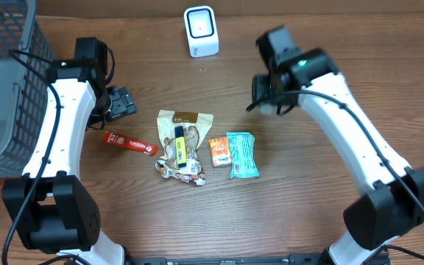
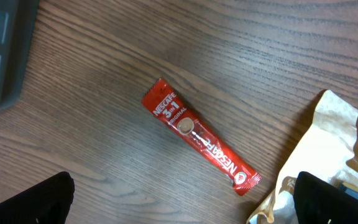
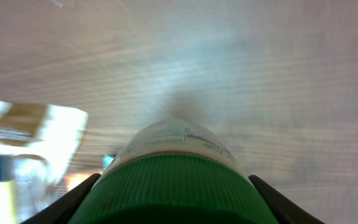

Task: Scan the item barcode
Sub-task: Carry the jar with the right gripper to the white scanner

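overhead: counting the table, i'm seeing one white scanner (image 1: 201, 31) at the far edge and one wire basket (image 1: 6, 66) off to the left. there's a pile in the middle: one red coffee stick (image 1: 129, 143), one brown pouch (image 1: 185, 140) with something yellow lying on it (can't tell if it's separate), one orange packet (image 1: 219, 152) and one teal packet (image 1: 243, 154). two arms are working. the right gripper (image 1: 271, 99) is hovering right of the pile, well apart from the scanner. the left gripper (image 1: 120, 103) is sitting near the stick.

left wrist: its fingers are standing wide apart and holding nothing. the coffee stick is just lying on the wood, with a pouch corner peeking in.

right wrist: one green-capped bottle (image 3: 173, 186) is filling the gap between the fingers (image 3: 67, 202), which are hugging the cap on both sides. can't tell if they're actually squeezing it, and it's blurry.

my take: i'd be getting a firm, centred hold on the cap first. then i'd be turning the label toward the scanner window, since only a sliver of label is showing and i'm not spotting any barcode.
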Robot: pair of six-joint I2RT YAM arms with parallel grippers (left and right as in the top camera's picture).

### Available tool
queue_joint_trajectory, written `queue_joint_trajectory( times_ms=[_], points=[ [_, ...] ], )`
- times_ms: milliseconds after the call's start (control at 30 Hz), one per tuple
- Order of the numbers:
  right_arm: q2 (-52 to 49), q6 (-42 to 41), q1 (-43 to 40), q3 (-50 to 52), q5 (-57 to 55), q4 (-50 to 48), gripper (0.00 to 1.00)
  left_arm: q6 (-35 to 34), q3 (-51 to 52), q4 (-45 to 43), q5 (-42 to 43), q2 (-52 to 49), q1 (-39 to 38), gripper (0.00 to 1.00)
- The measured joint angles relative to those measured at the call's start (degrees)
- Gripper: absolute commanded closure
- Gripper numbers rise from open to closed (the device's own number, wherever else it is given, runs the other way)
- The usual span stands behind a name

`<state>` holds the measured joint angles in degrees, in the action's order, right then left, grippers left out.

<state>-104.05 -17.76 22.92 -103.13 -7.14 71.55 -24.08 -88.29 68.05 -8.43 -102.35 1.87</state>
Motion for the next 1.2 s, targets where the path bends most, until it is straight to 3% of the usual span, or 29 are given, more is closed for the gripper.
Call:
queue_joint_trajectory(
  times_ms=[67, 200, 300, 367, 567, 700, 933, 1200],
  points=[
    [-0.4, 1.3, 0.0, -10.2, 2.8, 4.5, 0.50, 0.0, 0.0, 0.0, 0.0, 0.0, 0.0, 0.00],
    [0.0, 2.4, 0.0, -24.6, 6.3, 4.5, 0.52, 0.0, 0.0, 0.0, 0.0, 0.0, 0.0, 0.00],
    [0.4, 2.8, 0.0, -26.3, 7.3, 1.5, 0.53, 0.0, 0.0, 0.0, 0.0, 0.0, 0.0, 0.00],
    [-0.1, 2.8, 0.0, -26.3, 7.6, -0.2, 0.59, 0.0, 0.0, 0.0, 0.0, 0.0, 0.0, 0.00],
    [-8.9, 2.9, 0.0, -26.3, 8.2, -14.1, 0.60, 0.0, 0.0, 0.0, 0.0, 0.0, 0.0, 0.00],
    [-17.0, 2.8, 0.0, -26.3, 8.3, -23.6, 0.57, 0.0, 0.0, 0.0, 0.0, 0.0, 0.0, 0.00],
    [-31.4, 2.8, 0.0, -26.1, 8.3, -49.4, 0.56, 0.0, 0.0, 0.0, 0.0, 0.0, 0.0, 0.00],
    [-39.8, 2.8, 0.0, -26.1, 8.4, -67.7, 0.56, 0.0, 0.0, 0.0, 0.0, 0.0, 0.0, 0.00]
  ],
)
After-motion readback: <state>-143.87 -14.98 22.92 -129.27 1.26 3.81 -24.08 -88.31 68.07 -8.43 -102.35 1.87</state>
